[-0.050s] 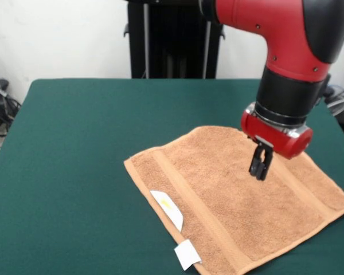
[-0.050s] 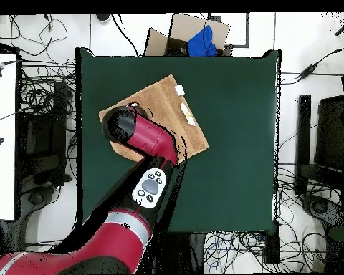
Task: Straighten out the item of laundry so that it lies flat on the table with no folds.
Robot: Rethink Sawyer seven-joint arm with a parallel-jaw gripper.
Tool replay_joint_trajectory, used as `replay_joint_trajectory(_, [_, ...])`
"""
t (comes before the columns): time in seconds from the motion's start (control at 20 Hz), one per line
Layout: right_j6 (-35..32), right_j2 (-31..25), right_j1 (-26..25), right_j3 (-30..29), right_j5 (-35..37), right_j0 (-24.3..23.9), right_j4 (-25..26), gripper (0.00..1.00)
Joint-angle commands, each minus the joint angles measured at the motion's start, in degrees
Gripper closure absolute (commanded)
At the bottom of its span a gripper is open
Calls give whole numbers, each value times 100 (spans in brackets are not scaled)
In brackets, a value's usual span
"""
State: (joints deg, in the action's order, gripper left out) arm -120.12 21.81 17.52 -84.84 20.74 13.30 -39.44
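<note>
The item of laundry, an orange-brown terry towel, lies spread out on the right half of the green table, turned at an angle to its edges. A woven band runs along its near-left side, where two white tags lie, one at the very edge. My gripper points straight down over the towel's middle, fingers close together with nothing between them. The tips do not touch the cloth. In the overhead view the arm covers part of the towel and hides the gripper.
A cardboard box with something blue in it stands just beyond one table edge. Cables and black equipment lie on the floor around the table. A white desk stands at one side.
</note>
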Motion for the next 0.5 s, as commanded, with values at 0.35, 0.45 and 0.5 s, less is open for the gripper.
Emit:
replay_joint_trajectory(0.35, [-405, -1085, 280, -908, -257, -263, 618, 100])
replay_joint_trajectory(0.45, [-426, -1098, 285, -894, -250, -285, 677, 100])
replay_joint_trajectory(0.5, [-437, -1102, 285, -880, -241, -296, 711, 100])
